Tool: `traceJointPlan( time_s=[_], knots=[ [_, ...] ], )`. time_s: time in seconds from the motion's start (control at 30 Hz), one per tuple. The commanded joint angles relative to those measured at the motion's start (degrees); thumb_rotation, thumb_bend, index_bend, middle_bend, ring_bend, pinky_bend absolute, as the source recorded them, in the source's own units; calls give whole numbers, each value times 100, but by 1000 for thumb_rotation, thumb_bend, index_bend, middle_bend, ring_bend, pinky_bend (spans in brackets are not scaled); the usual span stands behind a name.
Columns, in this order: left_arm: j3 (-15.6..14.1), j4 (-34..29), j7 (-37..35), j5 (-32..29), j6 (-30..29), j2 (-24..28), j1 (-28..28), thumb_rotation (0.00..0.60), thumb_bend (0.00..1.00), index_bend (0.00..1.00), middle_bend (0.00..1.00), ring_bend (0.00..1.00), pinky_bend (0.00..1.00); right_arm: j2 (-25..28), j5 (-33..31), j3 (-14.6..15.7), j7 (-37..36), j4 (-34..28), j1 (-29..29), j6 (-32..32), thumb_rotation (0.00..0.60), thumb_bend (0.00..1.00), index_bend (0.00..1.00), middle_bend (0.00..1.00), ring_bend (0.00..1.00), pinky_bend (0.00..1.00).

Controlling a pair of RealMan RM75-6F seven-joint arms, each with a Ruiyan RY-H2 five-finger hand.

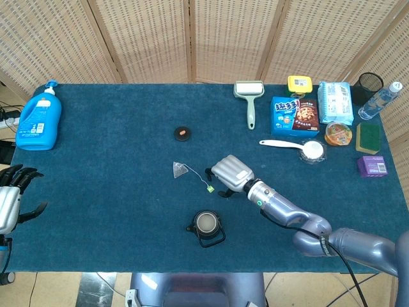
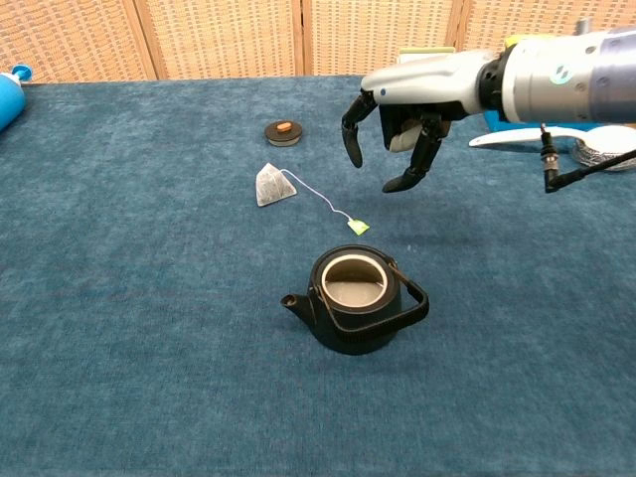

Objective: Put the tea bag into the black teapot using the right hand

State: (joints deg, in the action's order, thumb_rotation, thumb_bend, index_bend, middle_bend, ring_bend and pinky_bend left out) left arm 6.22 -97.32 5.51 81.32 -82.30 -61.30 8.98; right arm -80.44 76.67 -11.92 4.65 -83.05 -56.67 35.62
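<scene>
The right hand point(image 2: 397, 124) hovers above the blue table point(image 2: 149, 298), fingers spread and curled downward, holding nothing, just right of the tea bag's string. The tea bag point(image 2: 274, 185) lies flat on the cloth, its green tag point(image 2: 358, 227) near the black teapot point(image 2: 355, 298), which sits lidless and upright. Far left, the left hand point(image 1: 11, 198) waits, fingers apart.

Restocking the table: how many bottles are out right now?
2. A blue detergent bottle stands at the far left edge; a clear water bottle stands at the far right corner beside the black cup. Nothing seems hidden.
</scene>
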Motion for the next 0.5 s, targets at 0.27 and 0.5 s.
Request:
traceJointPlan(
  time_s=[0.27, 0.5],
  knots=[
    [-20, 42, -54, -69, -10, 19, -38, 600, 257, 299, 234, 121, 112, -409, -120, 113, 232, 447, -313, -211, 600, 332, 447, 1000, 1000, 1000],
    [-42, 78, -117, -91, -41, 26, -79, 600, 257, 299, 234, 121, 112, -687, -259, 123, 301, 738, -512, -354, 600, 332, 453, 1000, 1000, 1000]
  ],
)
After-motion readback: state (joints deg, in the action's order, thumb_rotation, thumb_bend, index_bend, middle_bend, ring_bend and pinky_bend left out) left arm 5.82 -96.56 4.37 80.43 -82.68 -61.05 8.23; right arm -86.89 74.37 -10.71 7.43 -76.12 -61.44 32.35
